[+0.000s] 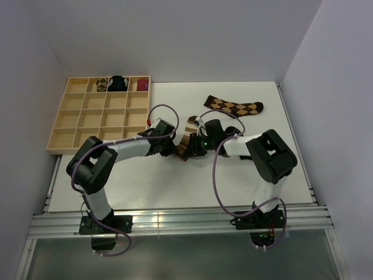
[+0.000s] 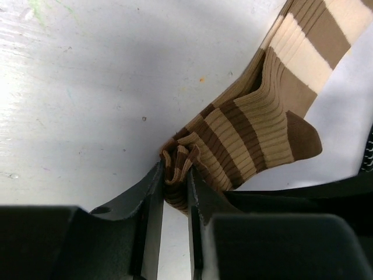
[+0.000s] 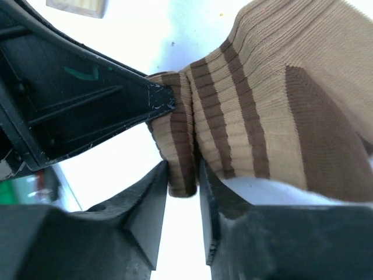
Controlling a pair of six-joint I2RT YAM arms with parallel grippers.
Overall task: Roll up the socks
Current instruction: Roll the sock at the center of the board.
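In the middle of the overhead frame, the left gripper [image 2: 175, 172] has its jaws clamped on the bunched end of the striped sock [image 1: 186, 139], the right gripper's jaws are opening around it, and the argyle sock [image 1: 235, 107] lies flat toward the upper right.

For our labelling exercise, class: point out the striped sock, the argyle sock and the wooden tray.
striped sock [image 2: 256, 128], left wrist view, on its ribbed middle.
argyle sock [image 1: 236, 107], top external view, on its diamond-patterned leg.
wooden tray [image 1: 86, 119], top external view, on a bare compartment.
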